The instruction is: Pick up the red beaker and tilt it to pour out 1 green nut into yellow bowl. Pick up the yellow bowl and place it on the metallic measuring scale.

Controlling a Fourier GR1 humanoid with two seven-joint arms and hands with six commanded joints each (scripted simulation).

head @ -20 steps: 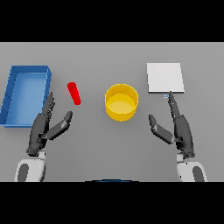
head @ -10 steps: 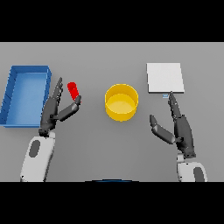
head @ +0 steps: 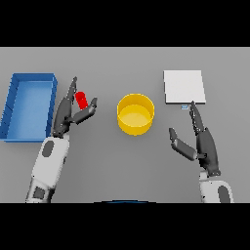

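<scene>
Reaching around the red beaker (head: 81, 99), the left hand (head: 66, 117) spreads its fingers (head: 69, 93) wide; the right hand (head: 202, 141) rests open beside the yellow bowl (head: 135, 114).

Matt grey table (head: 122, 166), smooth plastic-looking yellow bowl (head: 135, 121) and blue bin (head: 29, 80), pale matt metallic scale (head: 183, 87)

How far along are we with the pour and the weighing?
Nothing is finished yet. The left hand is at the small red beaker, fingers straddling it, not visibly closed. The round yellow bowl looks empty and sits apart from the square metallic measuring scale. The right hand idles. Pouring and placing remain.
</scene>
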